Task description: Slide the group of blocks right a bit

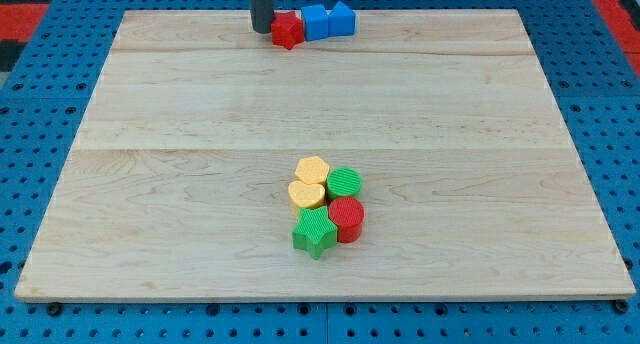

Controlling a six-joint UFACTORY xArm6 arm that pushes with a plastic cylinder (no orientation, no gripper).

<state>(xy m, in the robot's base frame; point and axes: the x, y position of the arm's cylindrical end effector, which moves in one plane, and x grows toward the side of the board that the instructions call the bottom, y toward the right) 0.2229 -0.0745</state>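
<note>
My tip [262, 29], lower end of a straight dark rod with no claw to open or hold anything, planted near the view's top edge of the wooden board [180, 214], touching or just beside the red block [287, 30]. Right of that, in a row: blue cube [315, 22], blue block [341, 19]. Well below, a tight cluster: yellow hexagon [312, 170], yellow heart [306, 195], green cylinder [344, 182], red cylinder [347, 218], green star [315, 232].

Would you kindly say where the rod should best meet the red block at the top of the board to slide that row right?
On its left face, coming from the view's left. The red block heads a row with two blue blocks to its right, and my tip already sits just left of it.
</note>
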